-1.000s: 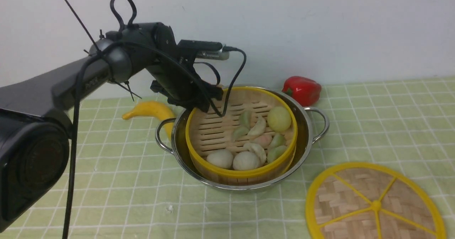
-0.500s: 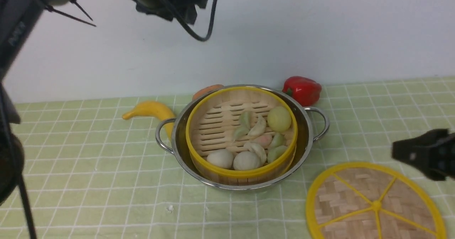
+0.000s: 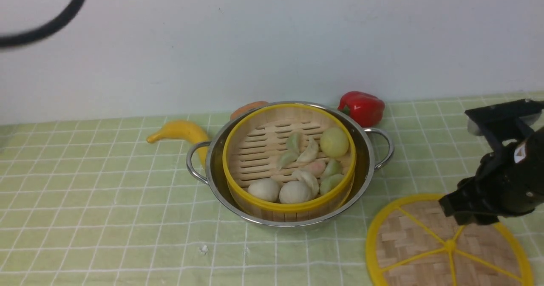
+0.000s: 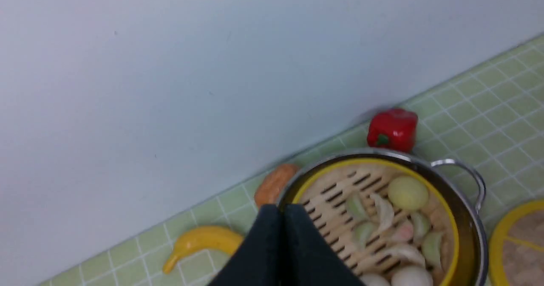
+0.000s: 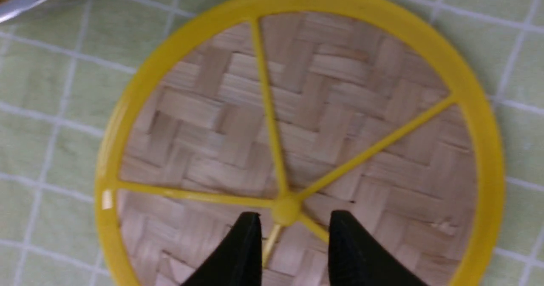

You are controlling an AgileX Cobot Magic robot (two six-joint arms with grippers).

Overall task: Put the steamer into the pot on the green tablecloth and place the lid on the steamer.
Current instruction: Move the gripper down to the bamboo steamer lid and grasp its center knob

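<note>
Lid (image 5: 272, 120) lies flat on the green tablecloth (image 3: 106, 201), near and right of the pot (image 3: 366, 158) holding the steamer (image 3: 289, 206). Looks light, stiff and thin, so take the centre knob (image 5: 287, 209). Right gripper (image 5: 294, 218) hangs above it, jaws parted, empty.

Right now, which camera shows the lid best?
The right wrist view: the lid fills the picture from above, spokes and knob clear. The front view shows it cut by the picture's edge and partly hidden by the right gripper. The left wrist view catches only a sliver of rim.
</note>
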